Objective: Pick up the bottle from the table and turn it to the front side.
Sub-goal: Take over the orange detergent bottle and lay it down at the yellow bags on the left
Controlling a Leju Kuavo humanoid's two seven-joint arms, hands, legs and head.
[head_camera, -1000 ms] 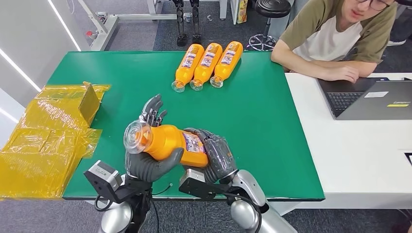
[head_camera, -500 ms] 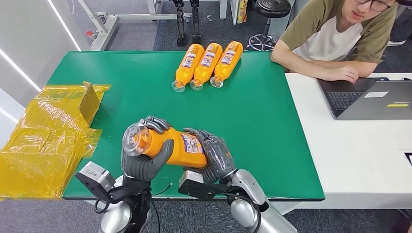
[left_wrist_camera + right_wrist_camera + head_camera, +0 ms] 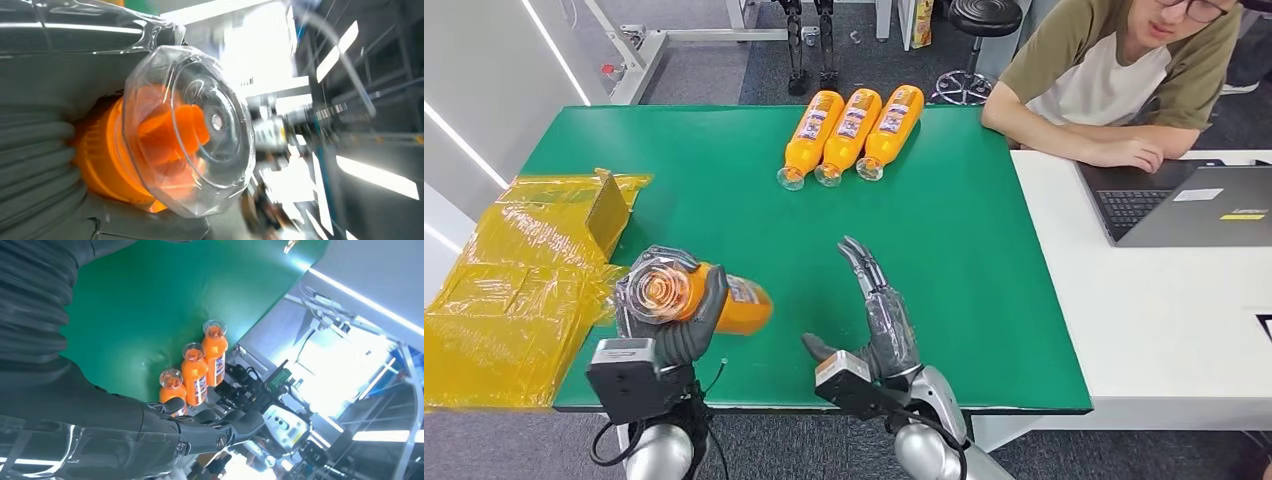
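Your left robot hand (image 3: pixel 669 312) grips the bottle (image 3: pixel 714 300) off the tabletop (image 3: pixel 944 240) | right robot hand (image 3: pixel 879 320) spread, empty | front-facing turn unconfirmed.

The right robot hand (image 3: pixel 879 315) has let go of the bottle (image 3: pixel 714 297) and now stands open, fingers extended. The left robot hand (image 3: pixel 669 318) alone grips the bottle, carried off to the left, cap facing the camera.

Three orange bottles (image 3: pixel 850 134) lie side by side at the green mat's (image 3: pixel 944 250) far edge — caps toward the robot. Crumpled yellow film (image 3: pixel 519 285) at left. Seated person (image 3: pixel 1114 80) beside an open laptop (image 3: pixel 1184 205) — white table (image 3: pixel 1164 320).
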